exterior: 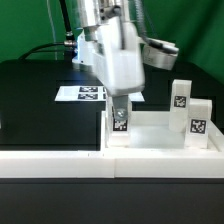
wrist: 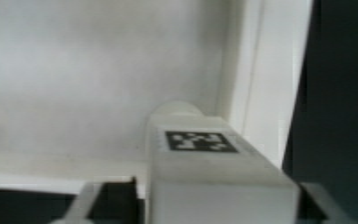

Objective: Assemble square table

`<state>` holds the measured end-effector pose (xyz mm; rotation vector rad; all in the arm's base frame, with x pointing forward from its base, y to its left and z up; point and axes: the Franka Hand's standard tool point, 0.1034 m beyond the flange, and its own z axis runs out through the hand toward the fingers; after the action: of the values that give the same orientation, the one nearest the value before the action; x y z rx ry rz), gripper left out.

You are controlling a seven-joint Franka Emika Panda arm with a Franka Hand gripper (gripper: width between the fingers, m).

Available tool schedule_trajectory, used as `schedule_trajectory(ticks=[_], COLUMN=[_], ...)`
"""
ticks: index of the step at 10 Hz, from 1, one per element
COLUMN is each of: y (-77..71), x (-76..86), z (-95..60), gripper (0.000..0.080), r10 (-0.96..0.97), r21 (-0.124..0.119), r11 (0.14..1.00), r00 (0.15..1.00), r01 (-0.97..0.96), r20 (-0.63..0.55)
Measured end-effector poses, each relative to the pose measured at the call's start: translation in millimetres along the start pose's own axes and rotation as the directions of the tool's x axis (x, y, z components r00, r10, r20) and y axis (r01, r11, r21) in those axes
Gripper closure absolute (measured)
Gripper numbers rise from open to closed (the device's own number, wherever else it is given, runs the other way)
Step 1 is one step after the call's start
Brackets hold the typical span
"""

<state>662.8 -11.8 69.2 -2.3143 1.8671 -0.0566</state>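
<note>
While the gripper (exterior: pixel 119 112) hangs low over the square table top (exterior: pixel 150 140), a white block leg (exterior: pixel 120 119) stands upright directly beneath it, between its fingers, near the corner of the top toward the exterior view's left. The leg's long axis runs vertically, in line with the fingers, so whatever comes next looks to turn on that straight up-and-down relation. Whether the pads are clamped on the leg or have just parted from it I cannot tell; the wrist view shows the leg (wrist: pixel 202 150) running away between the dark fingertips (wrist: pixel 105 200) down toward the rimmed white surface (wrist: pixel 87 80). Two more tagged legs (exterior: pixel 181 96) and (exterior: pixel 198 122) stand upright on the top's far side, toward the exterior view's right, well apart from the gripper. Everything of the table is smooth, matte white plastic, blocky, with crisp black-and-white square tags; the marker board (exterior: pixel 85 94) lies flat on the black table (exterior: pixel 30 110) behind
</note>
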Motion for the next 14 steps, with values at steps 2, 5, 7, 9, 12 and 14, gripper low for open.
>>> schedule_trajectory(ticks=[2, 5, 7, 9, 12, 14], y=[-6.4, -4.9, -4.6, -8.4, -8.8, -7.8], x=[-10.1, -6.4, -4.6, -7.1, -6.2, -4.5], z=[-1.8, -1.6, -1.9, -4.2, -4.0, -3.6], gripper=[0.0180, 0.0151, 0.0150, 0.0150, 0.0275, 0.0502], r10=[-0.306, -0.512, -0.655, -0.893, -0.866, -0.819], r21=[-0.009, -0.020, -0.036, -0.076, -0.075, -0.077], r11=[0.952, 0.859, 0.755, 0.448, 0.499, 0.573], r00=[0.952, 0.859, 0.755, 0.450, 0.501, 0.574], r01=[0.305, 0.511, 0.654, 0.891, 0.863, 0.816], r20=[-0.022, -0.023, -0.023, 0.008, 0.001, -0.005])
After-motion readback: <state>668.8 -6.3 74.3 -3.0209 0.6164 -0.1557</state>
